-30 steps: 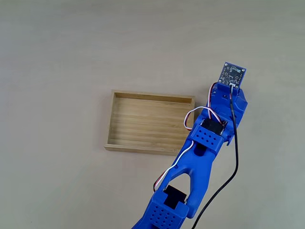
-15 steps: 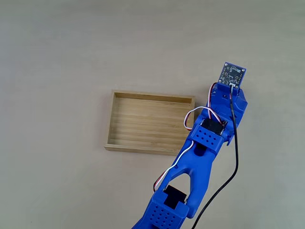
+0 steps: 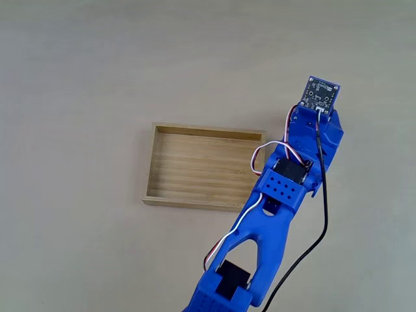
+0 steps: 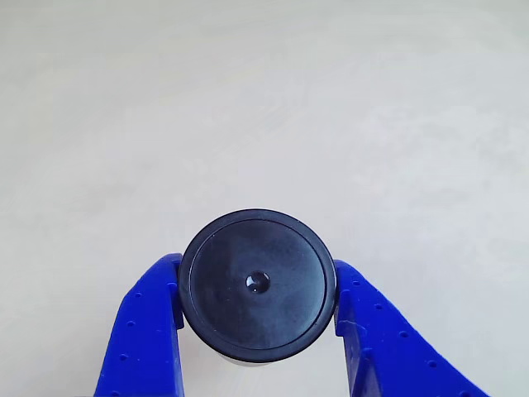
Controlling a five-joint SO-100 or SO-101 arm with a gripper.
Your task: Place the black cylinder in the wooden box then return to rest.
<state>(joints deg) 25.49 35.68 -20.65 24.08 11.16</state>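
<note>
In the other view the black cylinder (image 4: 240,306) stands upright, its round top with a small central dimple facing the camera. My gripper (image 4: 256,266) is shut on it, one blue finger (image 4: 145,331) pressing its left side and the other (image 4: 376,339) its right. In the fixed view the wooden box (image 3: 195,172), a shallow light-wood tray, lies left of the blue arm's wrist (image 3: 315,140). The wrist and its camera board (image 3: 322,93) hide the fingers and the cylinder there.
The blue arm (image 3: 270,221) reaches up from the bottom edge and overlaps the box's lower right corner. A black cable (image 3: 323,214) hangs along its right side. Plain beige tabletop (image 3: 97,78) surrounds the box.
In the fixed view the wrist and camera board have shifted slightly up and to the right. The box has stayed put.
</note>
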